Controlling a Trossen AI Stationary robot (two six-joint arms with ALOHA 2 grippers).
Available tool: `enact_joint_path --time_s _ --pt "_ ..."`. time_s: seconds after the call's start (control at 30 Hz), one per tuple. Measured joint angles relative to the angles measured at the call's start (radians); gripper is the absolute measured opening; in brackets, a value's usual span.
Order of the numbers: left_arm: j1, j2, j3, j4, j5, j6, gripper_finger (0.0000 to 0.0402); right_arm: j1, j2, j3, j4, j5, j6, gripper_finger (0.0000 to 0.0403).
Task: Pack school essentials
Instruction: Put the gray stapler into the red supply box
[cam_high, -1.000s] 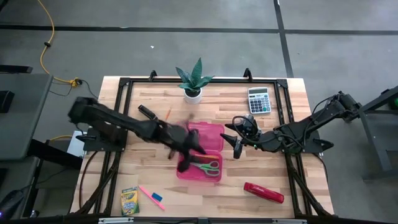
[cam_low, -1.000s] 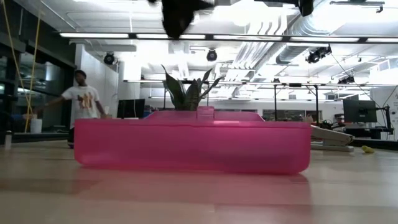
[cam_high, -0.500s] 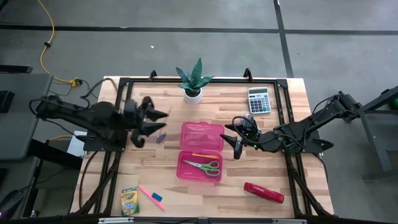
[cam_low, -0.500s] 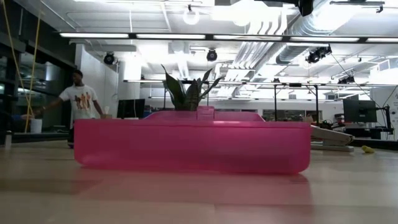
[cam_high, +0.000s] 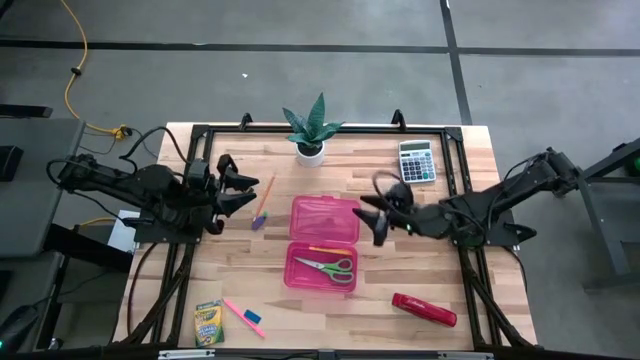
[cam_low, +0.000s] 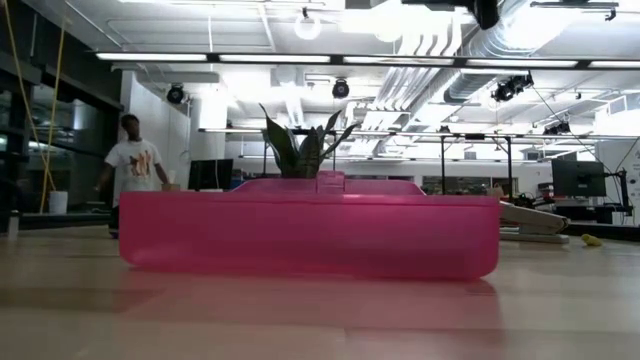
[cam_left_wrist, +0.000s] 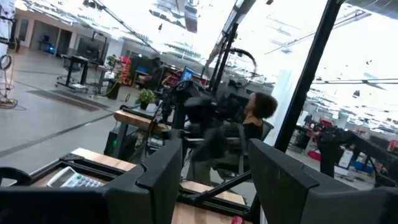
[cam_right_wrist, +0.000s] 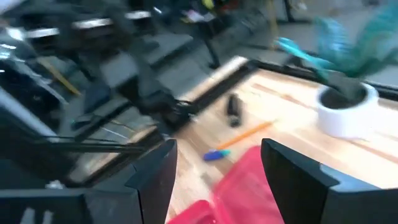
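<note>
While the orange pencil (cam_high: 265, 192) lies loose on the wood, just ahead of the left gripper (cam_high: 238, 193) and a touch toward the case side of it, its long axis runs nearly straight away from the table's front edge, tip end up toward the plant (cam_high: 309, 128) and the purple bit (cam_high: 257, 222) sitting at its near end. That makes the left arm the closer one by a clear margin; its fingers (cam_left_wrist: 163, 169) stand apart with nothing between them, hanging high above the table, well clear of the pencil. The pink case (cam_high: 321, 242) lies open beyond the pencil from that gripper, scissors (cam_high: 328, 266) already in the nearer half. On the far side of the case, the right gripper (cam_high: 372, 216) hovers by the lid's edge, part open and empty, pointing back across at the pencil; from its wrist camera the pencil (cam_right_wrist: 247, 132) shows as a thin orange line past the case's rim. I'd say the pick belongs to the left arm, but though the pencil lies crosswise to its reach, the jaws point level far above it, not yet set to straddle it. Crayons (cam_high: 209, 323), marker (cam_high: 237, 312) and eraser (cam_high: 253, 317) wait near the front edge, well apart from both grippers.
</note>
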Motion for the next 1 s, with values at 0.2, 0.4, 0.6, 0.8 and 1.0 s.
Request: enact_joint_path --time_s 0.2,0.4,0.6,0.8,1.0 --pt "0.0 0.0 0.0 0.0 0.0 -0.001 0.0172 -0.188 0.026 0.156 -0.619 -0.108 0.225 0.0225" --pt "0.0 0.0 0.0 -0.012 0.0 -0.001 0.0172 -0.285 0.031 0.16 -0.911 -0.242 0.257 0.0225" --pt "0.0 0.0 0.0 -0.018 0.0 -0.001 0.0172 -0.328 0.022 0.102 -1.072 -0.351 0.333 0.0225" --pt "0.0 0.0 0.0 -0.019 0.0 -0.001 0.0172 -0.34 0.019 -0.093 -1.028 -0.45 0.362 0.0225" --pt "0.0 0.0 0.0 -0.022 0.0 -0.001 0.0172 -0.411 0.015 -0.206 -0.866 -0.511 0.216 0.0225"
